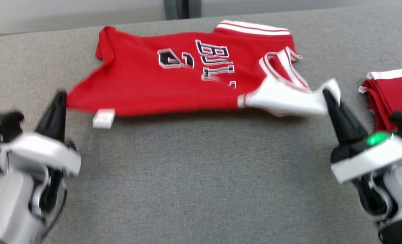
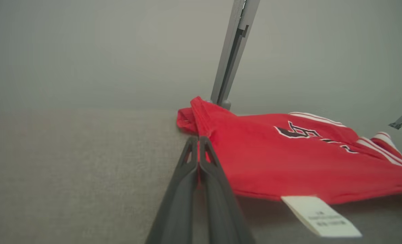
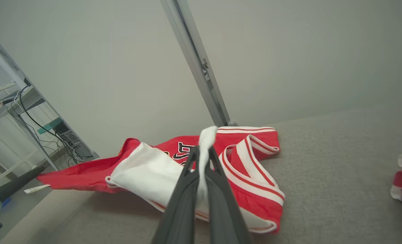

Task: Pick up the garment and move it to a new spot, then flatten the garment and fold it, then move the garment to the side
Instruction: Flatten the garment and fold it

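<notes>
A red jersey garment [image 1: 174, 81] with white trim and black lettering lies spread across the grey table [image 1: 201, 176], its near edge raised off the cloth surface. My left gripper [image 1: 61, 96] is shut on the garment's near left corner, seen in the left wrist view with the fingertips [image 2: 198, 139] pressed together at the red hem [image 2: 289, 162]. On the other side, my right gripper [image 1: 326, 93] is shut on a white fold of the garment at its near right end. The right wrist view has that white cloth [image 3: 206, 135] pinched between my right gripper's [image 3: 202, 150] fingers.
A white label [image 1: 103, 118] hangs from the garment's near hem. A second red and white folded cloth [image 1: 390, 98] sits at the table's right edge, close behind my right wrist. A grey upright post [image 1: 175, 8] stands behind the table against the pale wall.
</notes>
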You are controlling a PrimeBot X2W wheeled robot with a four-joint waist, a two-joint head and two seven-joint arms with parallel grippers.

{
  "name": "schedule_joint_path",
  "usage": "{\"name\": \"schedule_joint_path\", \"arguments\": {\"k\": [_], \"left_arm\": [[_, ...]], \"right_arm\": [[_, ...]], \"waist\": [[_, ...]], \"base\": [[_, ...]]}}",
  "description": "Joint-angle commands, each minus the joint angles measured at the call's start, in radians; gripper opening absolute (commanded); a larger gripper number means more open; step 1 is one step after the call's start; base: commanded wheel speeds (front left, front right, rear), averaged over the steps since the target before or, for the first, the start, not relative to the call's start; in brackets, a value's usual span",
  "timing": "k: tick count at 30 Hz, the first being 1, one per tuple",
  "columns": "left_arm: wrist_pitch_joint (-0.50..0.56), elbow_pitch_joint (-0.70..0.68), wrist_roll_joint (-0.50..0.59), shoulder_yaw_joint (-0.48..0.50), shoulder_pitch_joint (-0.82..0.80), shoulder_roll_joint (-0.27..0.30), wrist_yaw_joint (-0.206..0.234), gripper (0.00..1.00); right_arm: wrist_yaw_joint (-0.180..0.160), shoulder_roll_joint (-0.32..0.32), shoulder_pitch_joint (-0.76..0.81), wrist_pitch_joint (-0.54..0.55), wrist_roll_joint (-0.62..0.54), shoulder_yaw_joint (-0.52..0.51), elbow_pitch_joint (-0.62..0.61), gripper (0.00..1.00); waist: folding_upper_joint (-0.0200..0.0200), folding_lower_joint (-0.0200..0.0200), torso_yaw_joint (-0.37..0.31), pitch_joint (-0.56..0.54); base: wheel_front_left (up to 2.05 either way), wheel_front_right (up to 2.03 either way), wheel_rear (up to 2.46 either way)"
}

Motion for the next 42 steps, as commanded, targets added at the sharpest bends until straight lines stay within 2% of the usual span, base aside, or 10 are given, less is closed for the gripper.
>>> {"name": "schedule_joint_path", "arguments": {"k": [1,6,10,12,13,21,27,33,37,42], "left_arm": [[0.031,-0.103,-0.011,0.012,0.099,0.029,0.046,0.0],[0.147,-0.402,-0.022,0.012,0.357,0.084,0.188,0.0],[0.214,-0.571,-0.038,0.025,0.517,0.119,0.272,0.0],[0.237,-0.629,-0.049,0.031,0.583,0.134,0.304,0.0],[0.237,-0.629,-0.049,0.031,0.583,0.134,0.304,0.0],[0.297,-0.75,-0.078,0.044,0.752,0.163,0.382,0.0],[0.31,-0.791,-0.096,0.054,0.814,0.168,0.405,0.0],[0.315,-0.787,-0.09,0.043,0.774,0.17,0.389,0.0],[0.321,-0.777,-0.085,0.04,0.72,0.179,0.368,0.0],[0.329,-0.746,-0.085,0.033,0.618,0.175,0.331,0.0]], "right_arm": [[0.0,0.005,0.071,-0.005,-0.02,-0.025,-0.033,0.0],[0.0,0.022,0.262,0.05,-0.075,-0.106,-0.113,0.0],[0.0,0.045,0.41,0.138,-0.107,-0.191,-0.204,0.0],[0.0,0.065,0.479,0.191,-0.126,-0.231,-0.257,0.0],[0.0,0.065,0.479,0.191,-0.126,-0.231,-0.257,0.0],[0.0,0.132,0.686,0.426,-0.183,-0.353,-0.435,0.0],[0.0,0.189,0.76,0.542,-0.22,-0.438,-0.526,0.0],[0.0,0.223,0.748,0.586,-0.269,-0.477,-0.574,0.0],[0.0,0.221,0.681,0.585,-0.293,-0.472,-0.577,0.0],[0.0,0.184,0.548,0.567,-0.316,-0.425,-0.539,0.0]], "waist": [[0.0,0.0,-0.017,-0.037],[0.0,0.0,-0.019,-0.086],[0.0,0.0,-0.019,-0.112],[0.0,0.0,-0.017,-0.122],[0.0,0.0,-0.017,-0.122],[0.0,0.0,-0.01,-0.151],[0.0,0.0,0.006,-0.158],[0.0,0.0,0.009,-0.146],[0.0,0.0,-0.001,-0.123],[0.0,0.0,-0.014,-0.077]], "base": [[0.0,0.0,0.0],[0.0,0.0,0.0],[0.0,0.0,0.0],[0.0,0.0,0.0],[0.0,0.0,0.0],[0.0,0.0,0.0],[0.0,0.0,0.0],[0.0,0.0,0.0],[0.0,0.0,0.0],[0.0,0.0,0.0]]}}
